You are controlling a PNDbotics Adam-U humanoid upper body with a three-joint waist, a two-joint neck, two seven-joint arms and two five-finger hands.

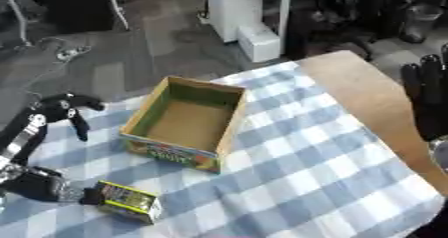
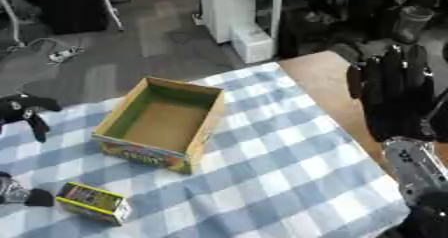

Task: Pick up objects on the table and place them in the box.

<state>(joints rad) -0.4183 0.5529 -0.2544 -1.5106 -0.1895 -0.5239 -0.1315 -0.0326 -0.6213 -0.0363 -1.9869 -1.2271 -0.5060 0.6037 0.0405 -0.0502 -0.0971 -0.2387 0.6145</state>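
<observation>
An open cardboard box with a green inner wall and printed sides stands empty in the middle of the checked cloth. A small yellow-green packet lies on the cloth, in front of the box and to its left. My left hand hangs over the cloth's left edge, left of the box, its fingers curled with nothing in them. My right hand is raised at the right over the bare wood, open with fingers up, well apart from the box.
A dark thing with a silver part touches the packet's left end; I cannot tell what it is. Bare wooden tabletop runs along the cloth's right side. Beyond the far edge are grey floor and a white unit.
</observation>
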